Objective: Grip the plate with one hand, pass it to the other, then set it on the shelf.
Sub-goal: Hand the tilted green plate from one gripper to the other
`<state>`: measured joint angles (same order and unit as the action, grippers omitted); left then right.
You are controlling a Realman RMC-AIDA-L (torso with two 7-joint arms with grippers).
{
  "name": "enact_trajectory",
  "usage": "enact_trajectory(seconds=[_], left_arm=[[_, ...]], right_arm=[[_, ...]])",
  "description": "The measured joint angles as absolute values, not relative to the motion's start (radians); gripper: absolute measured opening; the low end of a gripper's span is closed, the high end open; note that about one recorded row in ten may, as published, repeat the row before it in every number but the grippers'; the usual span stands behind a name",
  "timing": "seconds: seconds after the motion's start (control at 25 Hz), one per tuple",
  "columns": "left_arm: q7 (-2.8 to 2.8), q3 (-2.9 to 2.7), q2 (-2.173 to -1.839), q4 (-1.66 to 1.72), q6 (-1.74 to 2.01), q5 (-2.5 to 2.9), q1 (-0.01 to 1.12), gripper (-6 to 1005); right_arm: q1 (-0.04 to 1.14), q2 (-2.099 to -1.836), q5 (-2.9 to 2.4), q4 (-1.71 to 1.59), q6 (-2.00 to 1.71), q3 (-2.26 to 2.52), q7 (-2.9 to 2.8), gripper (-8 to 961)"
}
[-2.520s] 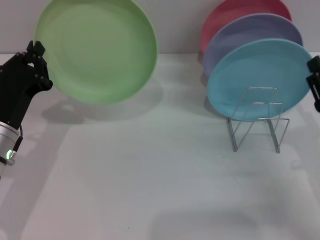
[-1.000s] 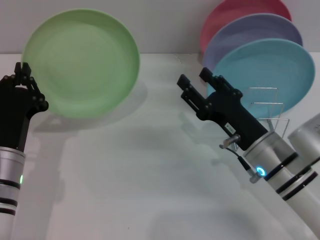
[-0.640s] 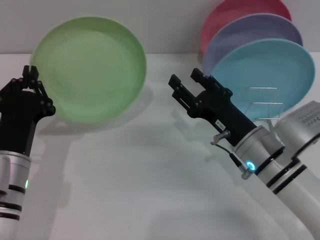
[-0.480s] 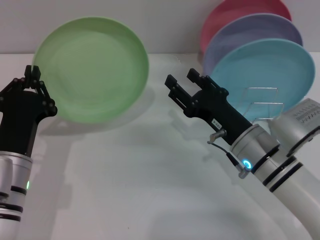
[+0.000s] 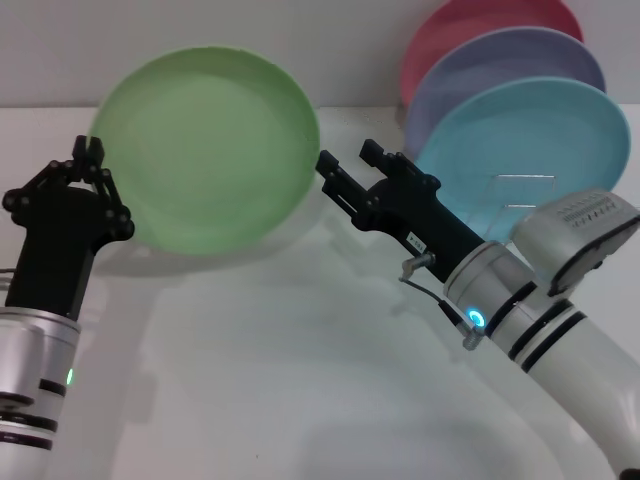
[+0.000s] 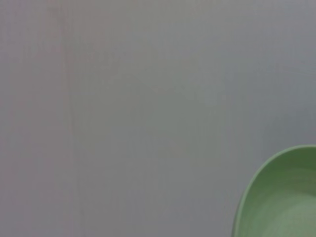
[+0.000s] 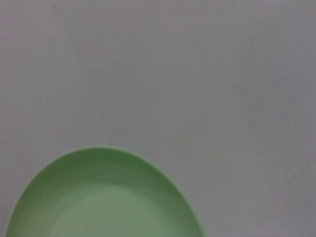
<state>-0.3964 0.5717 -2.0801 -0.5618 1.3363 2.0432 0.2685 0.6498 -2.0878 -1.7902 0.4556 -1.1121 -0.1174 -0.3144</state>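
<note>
The light green plate [image 5: 210, 145] is held upright in the air at the left, its face toward me. My left gripper [image 5: 92, 160] is shut on its left rim. My right gripper [image 5: 345, 170] is open, its fingers pointing at the plate's right rim, just short of it. The plate's edge also shows in the left wrist view [image 6: 281, 197] and the right wrist view [image 7: 103, 197]. The silver wire shelf [image 5: 525, 195] stands at the back right, partly hidden behind my right arm.
A light blue plate [image 5: 530, 140], a lavender plate [image 5: 510, 65] and a pink plate [image 5: 480, 25] stand in a row in the shelf. A grey wall is behind the white table [image 5: 280, 380].
My left gripper has carried the green plate to the right. My right arm has come in from the right edge and reached left up to the plate's right rim.
</note>
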Motion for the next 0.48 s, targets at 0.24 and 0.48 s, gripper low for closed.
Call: enact_trajectory(seconds=[0.24,0.48], left_arm=[[-0.405,0.563,-2.080,-0.560,1.330,2.043,0.278,33],[-0.405,0.566,-2.080,-0.560,1.328,2.043,0.284,33]], right_arm=[[0.657,-2.088,-1.790,0.459,-1.081,-0.133,-0.314,689],[0.657,-2.088,-1.790,0.459,-1.080,-0.134,-0.315,689]])
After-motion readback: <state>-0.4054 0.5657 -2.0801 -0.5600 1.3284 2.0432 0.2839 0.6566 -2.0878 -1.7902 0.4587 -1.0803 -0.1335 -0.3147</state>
